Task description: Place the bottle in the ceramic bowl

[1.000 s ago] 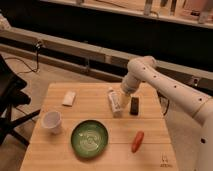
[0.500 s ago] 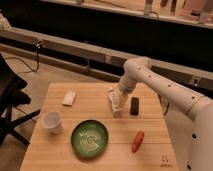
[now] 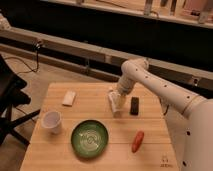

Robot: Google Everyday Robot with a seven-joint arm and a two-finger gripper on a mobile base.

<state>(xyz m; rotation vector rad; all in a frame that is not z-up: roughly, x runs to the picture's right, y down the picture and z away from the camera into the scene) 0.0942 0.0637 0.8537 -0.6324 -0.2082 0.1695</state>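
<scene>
Wooden slats make up the table (image 3: 55, 155), which fills the lower half of the camera view. From the right, the robot's white arm (image 3: 152, 84) reaches over its far edge and bends down toward the tabletop. The green ceramic bowl (image 3: 89, 138) sits near the front of the table, well apart from the arm. A white cup (image 3: 51, 121) stands upright to the bowl's left. The gripper (image 3: 116, 96) hangs low over the pale bottle (image 3: 115, 107), which rests on the table behind the bowl; whether the claw is closed on it cannot be told. A black block (image 3: 134, 105) lies just beside the bottle, a red-orange item (image 3: 137, 141) lies by the bowl, and a small white pad (image 3: 69, 98) lies farther left.
</scene>
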